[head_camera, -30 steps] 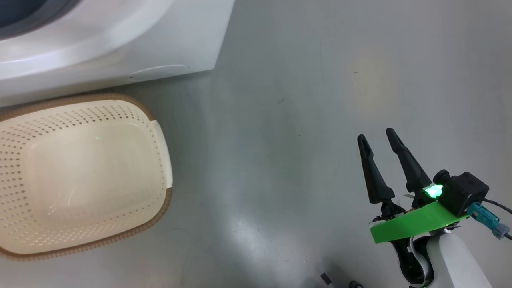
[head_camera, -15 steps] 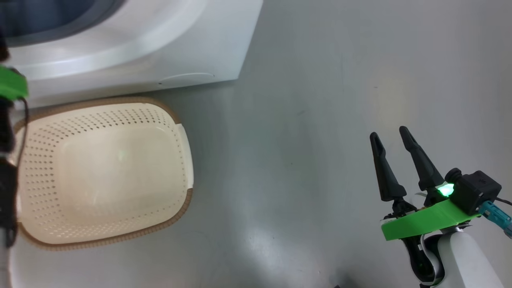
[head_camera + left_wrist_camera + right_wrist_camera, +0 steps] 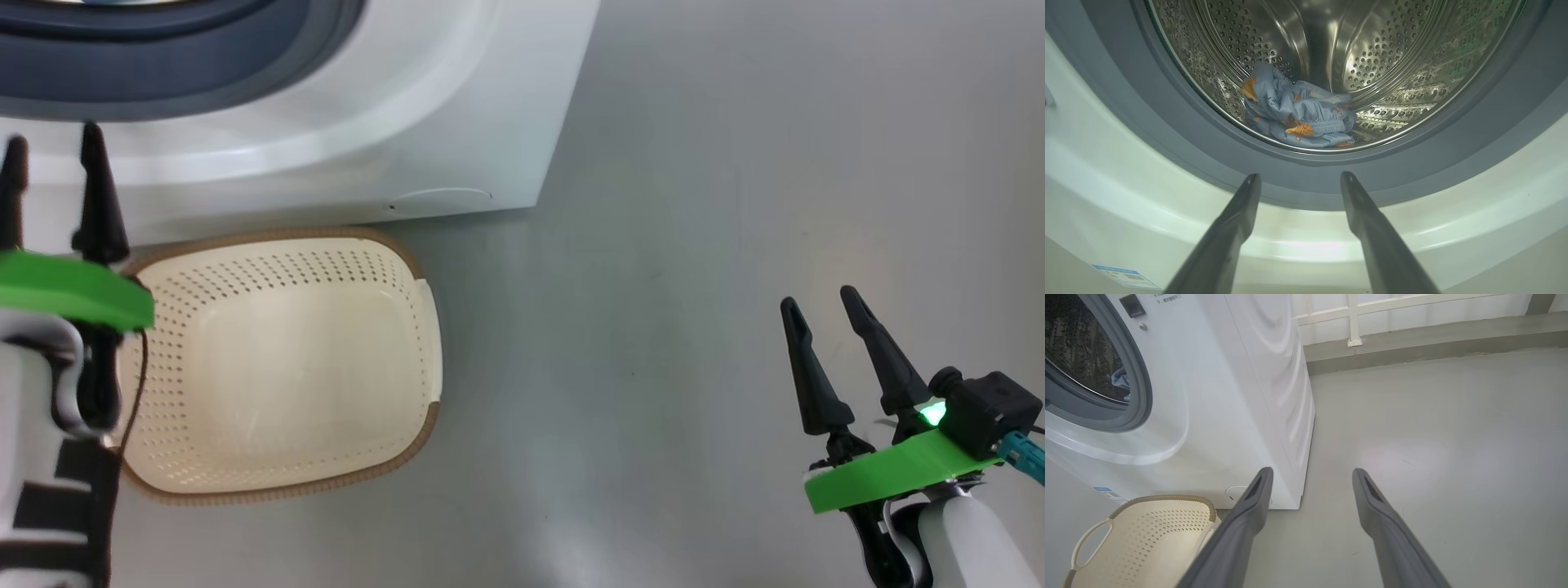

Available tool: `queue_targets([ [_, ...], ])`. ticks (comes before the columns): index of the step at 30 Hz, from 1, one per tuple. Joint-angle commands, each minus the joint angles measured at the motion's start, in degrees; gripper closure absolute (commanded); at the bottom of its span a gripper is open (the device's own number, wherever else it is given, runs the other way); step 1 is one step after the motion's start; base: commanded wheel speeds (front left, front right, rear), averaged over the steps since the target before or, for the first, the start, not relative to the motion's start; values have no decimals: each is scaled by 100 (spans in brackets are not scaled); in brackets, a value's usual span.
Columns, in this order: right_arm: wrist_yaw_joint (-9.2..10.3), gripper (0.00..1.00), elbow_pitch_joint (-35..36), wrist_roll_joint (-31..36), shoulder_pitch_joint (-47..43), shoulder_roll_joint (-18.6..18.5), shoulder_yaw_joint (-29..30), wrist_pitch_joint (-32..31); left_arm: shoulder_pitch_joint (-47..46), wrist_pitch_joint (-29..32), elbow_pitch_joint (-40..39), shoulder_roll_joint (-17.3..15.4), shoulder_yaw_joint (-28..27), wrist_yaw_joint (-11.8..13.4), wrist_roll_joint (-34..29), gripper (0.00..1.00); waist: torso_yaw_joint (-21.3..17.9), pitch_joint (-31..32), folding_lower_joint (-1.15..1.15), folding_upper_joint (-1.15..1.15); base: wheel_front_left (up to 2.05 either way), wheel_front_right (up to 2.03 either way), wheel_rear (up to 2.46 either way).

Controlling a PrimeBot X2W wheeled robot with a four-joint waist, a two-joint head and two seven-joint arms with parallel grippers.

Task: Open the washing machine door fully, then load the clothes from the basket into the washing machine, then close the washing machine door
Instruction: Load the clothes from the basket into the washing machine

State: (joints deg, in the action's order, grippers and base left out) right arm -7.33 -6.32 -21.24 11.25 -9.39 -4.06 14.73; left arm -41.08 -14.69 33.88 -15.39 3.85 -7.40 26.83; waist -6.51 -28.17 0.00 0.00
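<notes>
The white washing machine (image 3: 457,98) stands with its grey-ringed mouth open, and its door is out of view. Blue clothes (image 3: 1298,110) with orange figures lie in the steel drum (image 3: 1392,61); a bit of them (image 3: 1120,381) also shows past the gasket. The cream perforated basket (image 3: 277,359) sits on the floor against the machine's front with nothing in it, and is seen again (image 3: 1147,539) in the right wrist view. My left gripper (image 3: 54,137) is open by the basket's left end, fingers toward the drum mouth (image 3: 1301,176). My right gripper (image 3: 819,298) is open over bare floor (image 3: 1310,471).
Grey floor (image 3: 1433,437) spreads to the right of the machine. A low ledge and white railing (image 3: 1354,318) bound it at the back. A round flap (image 3: 441,198) and a blue label (image 3: 1124,277) mark the machine's lower front.
The head camera has turned, so machine and basket sit further right in the picture. My left gripper has come into view at the left edge. Both grippers stay open.
</notes>
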Motion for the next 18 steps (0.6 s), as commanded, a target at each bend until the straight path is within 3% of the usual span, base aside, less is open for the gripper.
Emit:
queue_targets([
  [1,-16,0,98,30,-193,-88,-86,27,163,-30,-173,-219,-191,-9,-49,0,106,156,0,0,0,0,0],
  [18,-16,0,-56,-77,-686,-337,-18,27,1890,-30,-1050,125,-462,-9,-271,0,316,1086,0,0,0,0,0],
])
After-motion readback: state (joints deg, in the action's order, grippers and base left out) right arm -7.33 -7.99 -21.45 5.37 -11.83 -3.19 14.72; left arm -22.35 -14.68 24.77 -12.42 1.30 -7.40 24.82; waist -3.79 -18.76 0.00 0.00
